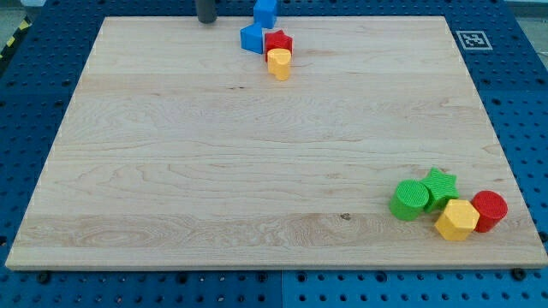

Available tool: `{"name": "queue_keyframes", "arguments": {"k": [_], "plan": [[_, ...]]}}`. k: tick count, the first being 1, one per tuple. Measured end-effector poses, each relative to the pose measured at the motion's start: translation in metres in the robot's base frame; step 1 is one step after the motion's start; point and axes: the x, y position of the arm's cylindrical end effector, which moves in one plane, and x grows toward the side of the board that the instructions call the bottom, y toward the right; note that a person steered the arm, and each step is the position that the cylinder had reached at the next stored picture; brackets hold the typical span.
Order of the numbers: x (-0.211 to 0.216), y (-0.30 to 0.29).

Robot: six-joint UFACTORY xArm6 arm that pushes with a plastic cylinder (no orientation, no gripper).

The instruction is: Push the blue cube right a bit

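The blue cube (pixel 265 11) sits at the view's top edge of the wooden board (pixel 171 171), a little left of centre. My tip (pixel 206 20) is at the view's top, to the left of the blue cube, with a gap between them. Just below the cube lie a second blue block (pixel 252 38), a red star (pixel 278 41) and a yellow cylinder-like block (pixel 279 63), clustered together.
At the view's bottom right stand a green cylinder (pixel 410 200), a green star (pixel 441 186), a yellow hexagonal block (pixel 457 220) and a red cylinder (pixel 490 210), bunched together. A marker tag (pixel 472 38) lies off the board's top right corner.
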Motion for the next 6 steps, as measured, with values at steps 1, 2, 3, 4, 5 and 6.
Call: {"name": "queue_keyframes", "arguments": {"k": [1,2,3,4,5,6], "plan": [[0.000,0.019],[0.000,0.043],[0.001,0.070],[0.001,0.075],[0.001,0.075],[0.001,0.081]]}}
